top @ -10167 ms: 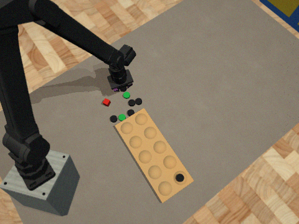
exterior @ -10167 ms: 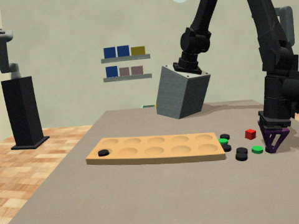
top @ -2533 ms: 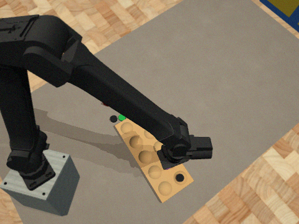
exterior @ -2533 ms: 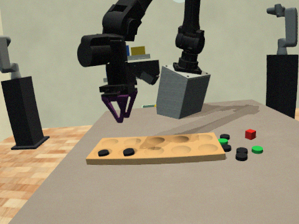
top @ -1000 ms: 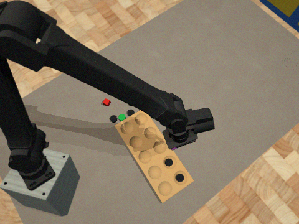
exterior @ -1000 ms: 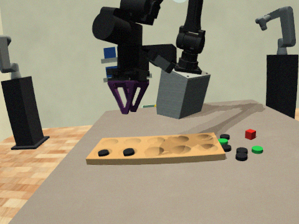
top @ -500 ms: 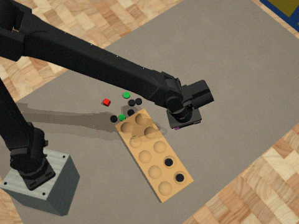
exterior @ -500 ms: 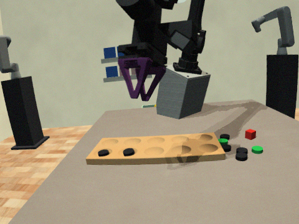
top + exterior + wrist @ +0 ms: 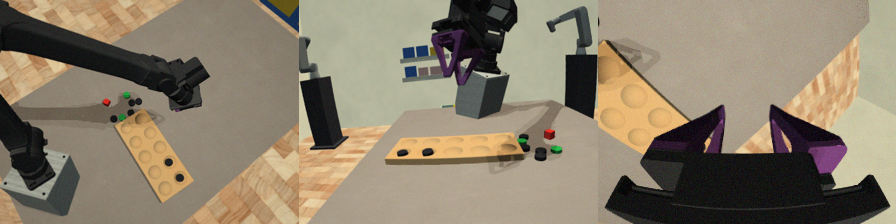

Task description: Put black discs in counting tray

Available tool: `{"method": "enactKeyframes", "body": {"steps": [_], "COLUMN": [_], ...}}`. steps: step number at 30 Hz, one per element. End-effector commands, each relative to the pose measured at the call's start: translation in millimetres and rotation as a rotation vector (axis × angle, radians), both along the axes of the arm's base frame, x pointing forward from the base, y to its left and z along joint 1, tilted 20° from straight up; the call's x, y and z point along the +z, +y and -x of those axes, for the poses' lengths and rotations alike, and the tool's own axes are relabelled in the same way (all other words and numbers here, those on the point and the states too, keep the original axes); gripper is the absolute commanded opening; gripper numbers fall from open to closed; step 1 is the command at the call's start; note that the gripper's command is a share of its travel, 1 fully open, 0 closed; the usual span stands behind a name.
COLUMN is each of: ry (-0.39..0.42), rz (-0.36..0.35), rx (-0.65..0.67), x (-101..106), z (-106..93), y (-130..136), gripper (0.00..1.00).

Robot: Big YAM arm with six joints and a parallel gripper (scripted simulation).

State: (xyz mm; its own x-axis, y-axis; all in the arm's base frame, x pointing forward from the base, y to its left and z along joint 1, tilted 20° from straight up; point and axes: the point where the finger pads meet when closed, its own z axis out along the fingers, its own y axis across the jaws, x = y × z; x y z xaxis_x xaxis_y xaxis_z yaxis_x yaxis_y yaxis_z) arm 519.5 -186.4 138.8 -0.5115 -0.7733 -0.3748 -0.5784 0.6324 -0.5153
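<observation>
The wooden counting tray (image 9: 154, 155) lies flat on the grey table top, and two black discs (image 9: 169, 162) (image 9: 179, 177) rest in pockets at its near end; they also show in the exterior view (image 9: 402, 152) (image 9: 427, 152). Several loose black discs (image 9: 132, 102) (image 9: 131, 112) (image 9: 113, 118) lie just beyond the tray's far end. My gripper (image 9: 455, 78) hangs high above the table, to the right of the tray's far end. Its purple fingers stand apart with nothing between them. The wrist view shows only part of the tray (image 9: 631, 110).
Two green discs (image 9: 126, 94) (image 9: 122, 117) and a red cube (image 9: 106, 102) lie among the loose black discs. The arm's grey base block (image 9: 40, 183) stands at the table's left corner. The table edge runs close on the right.
</observation>
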Motion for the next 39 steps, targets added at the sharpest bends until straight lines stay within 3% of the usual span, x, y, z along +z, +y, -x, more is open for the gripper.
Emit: {"method": "enactKeyframes", "body": {"steps": [1,4,5,9,10,11,12,17,18,19,26,27,32,33,35,36,39], "ry": [-0.153,-0.149,-0.214,-0.214,-0.168,-0.166,-0.279,-0.274,-0.242,-0.346,-0.325,-0.414,-0.411,-0.369,-0.364,-0.484,-0.484], "rz": [-0.004,-0.005,-0.032,-0.032,-0.044,-0.045,-0.067,-0.068,-0.074,-0.108,-0.11,-0.157,-0.157,-0.16,-0.161,-0.213,-0.213], "rx": [-0.069,-0.069,-0.104,-0.104,-0.134,-0.134,-0.137,-0.138,-0.158,-0.169,-0.186,-0.198,-0.2,-0.228,-0.231,-0.224,-0.224], "x": [70,68,94,94,71,70,120,119,102,146,136,173,172,151,148,201,201], "z": [-30.8,-31.1,-37.6,-37.6,-34.2,-33.8,-43.3,-42.5,-41.5,-47.5,-46.5,-50.0,-49.4,-50.2,-50.4,-50.7,-50.8], "y": [2,1,14,14,-3,-2,27,27,16,41,32,55,55,40,39,71,71], "gripper": [0.45,0.45,0.45,0.45,0.45,0.45,0.45,0.45,0.45,0.45,0.45,0.45,0.45,0.45,0.45,0.45,0.45]}}
